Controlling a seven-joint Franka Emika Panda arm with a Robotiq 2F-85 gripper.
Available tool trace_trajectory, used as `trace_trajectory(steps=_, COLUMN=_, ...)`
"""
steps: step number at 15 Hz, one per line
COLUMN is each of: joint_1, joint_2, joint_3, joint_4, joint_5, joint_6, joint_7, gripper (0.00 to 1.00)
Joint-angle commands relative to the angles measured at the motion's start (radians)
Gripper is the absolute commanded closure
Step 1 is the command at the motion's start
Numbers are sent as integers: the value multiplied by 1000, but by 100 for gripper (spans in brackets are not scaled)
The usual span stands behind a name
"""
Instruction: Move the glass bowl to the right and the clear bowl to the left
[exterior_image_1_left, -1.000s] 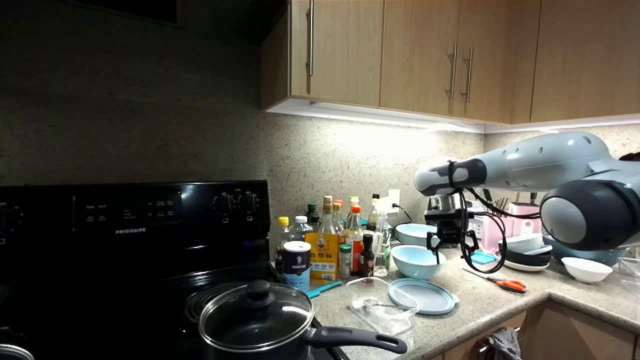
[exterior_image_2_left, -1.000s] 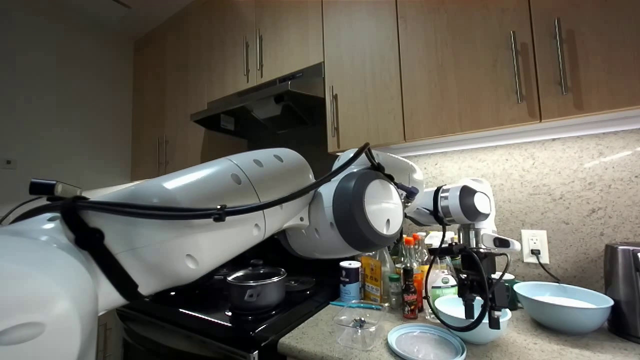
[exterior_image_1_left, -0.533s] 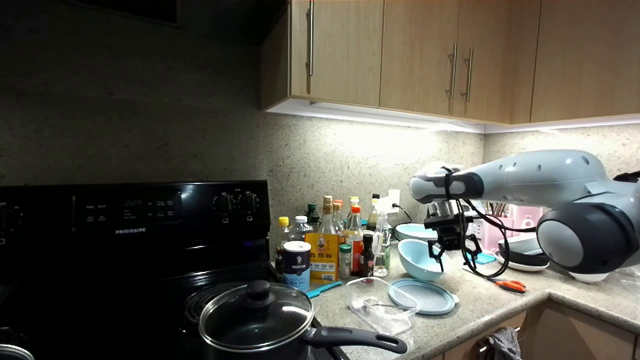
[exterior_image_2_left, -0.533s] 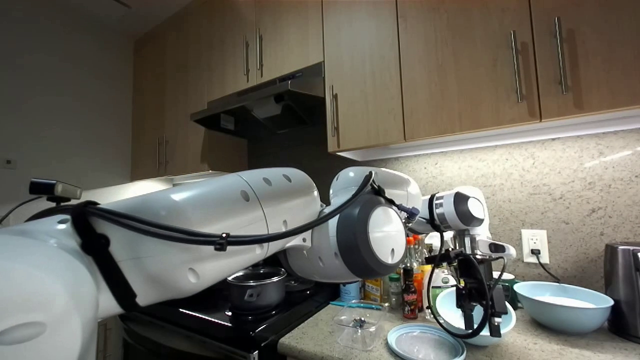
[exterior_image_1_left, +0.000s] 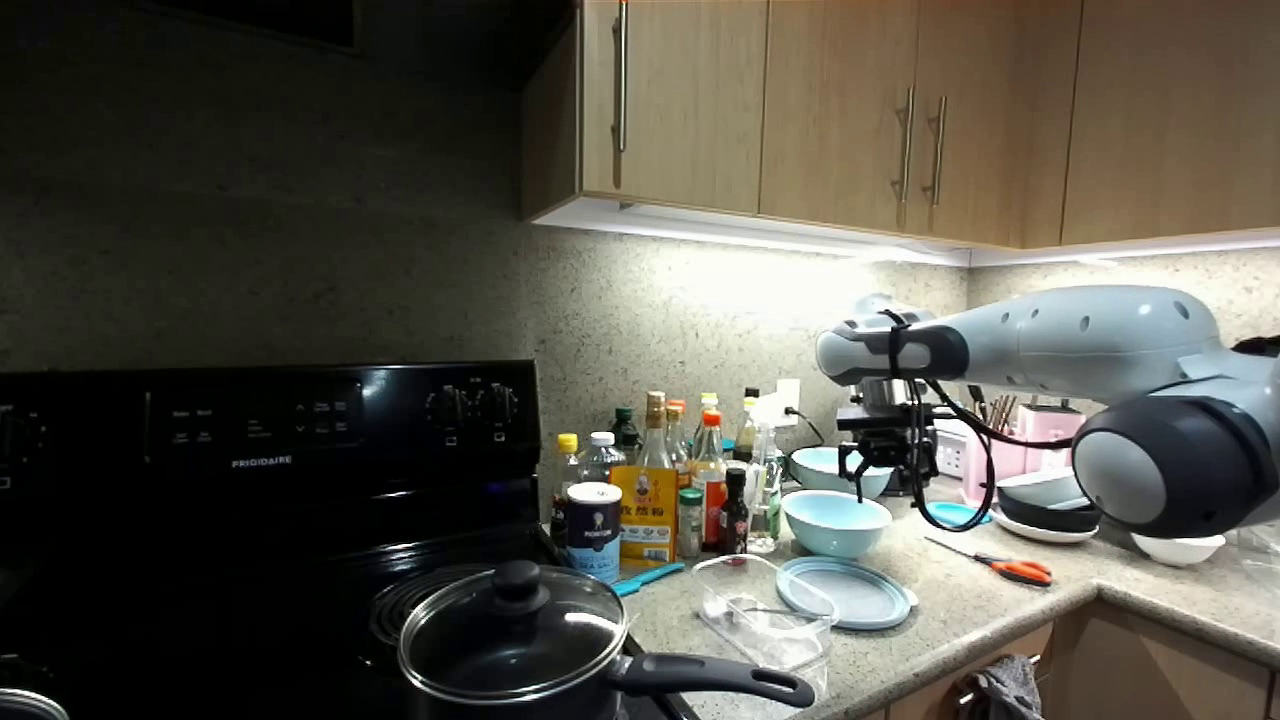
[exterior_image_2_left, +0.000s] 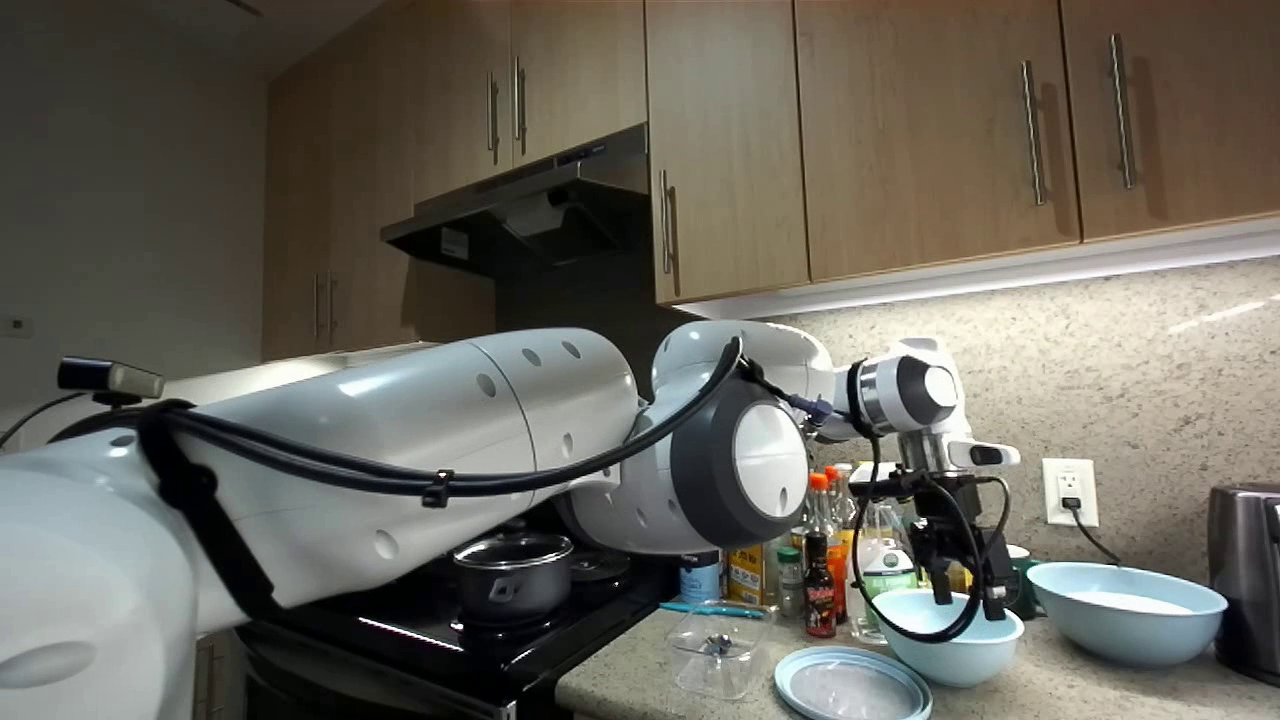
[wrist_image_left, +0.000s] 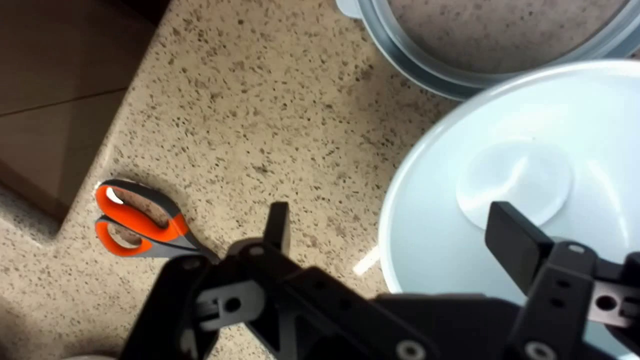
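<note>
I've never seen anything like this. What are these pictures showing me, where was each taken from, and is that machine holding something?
The big jointed thing is a robot arm, steered by a person. Its stand-in for a hand is the black pincer at its end.

Two pictures look across the kitchen from spots outside the arm; the close-up looks down from its wrist.

On the counter are a blue bowl below the pincer, another bowl, a blue lid, scissors and many bottles. A pot sits on the stove.

Nothing is held: the pincer is wide open. In the wrist view, one jaw shows against the blue bowl and the other against the counter.
</note>
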Motion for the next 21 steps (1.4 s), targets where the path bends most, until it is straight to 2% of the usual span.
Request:
trace_trajectory(steps=1, joint_1=-5, joint_2=-15, joint_3=20, joint_4=-20, joint_5=-36, joint_6=40, joint_7=-91, gripper=0)
trace_trajectory(steps=2, joint_1=-2, joint_2=-18, joint_3=23, joint_4=-25, joint_5=-25, joint_6=33, joint_7=-36, gripper=0)
trace_trajectory(steps=6, joint_1=-1, joint_2=-17, joint_3=26, joint_4=-27, joint_5=-25, joint_6=34, joint_7=-39, gripper=0)
trace_trajectory(steps=12, joint_1=-26, joint_2=34, joint_3=56, joint_4=-18, joint_5=-13, joint_6=179, joint_7=-151, gripper=0)
trace_trajectory(steps=17, joint_1=-38, joint_2=43, joint_3=67, joint_4=-23, joint_5=-9, joint_6=216, joint_7=-180, gripper=0)
trace_trajectory(steps=18, joint_1=-41, joint_2=42, joint_3=72, joint_4=-24, joint_5=-5, joint_6=212, joint_7=-184, gripper=25)
trace_trajectory(steps=19, joint_1=-45, joint_2=41, joint_3=78, joint_4=-24, joint_5=-2, joint_6=209, joint_7=-188, gripper=27)
trace_trajectory(steps=21, joint_1=-54, joint_2=37, joint_3=95, joint_4=-25, joint_5=9, joint_6=203, joint_7=-201, gripper=41)
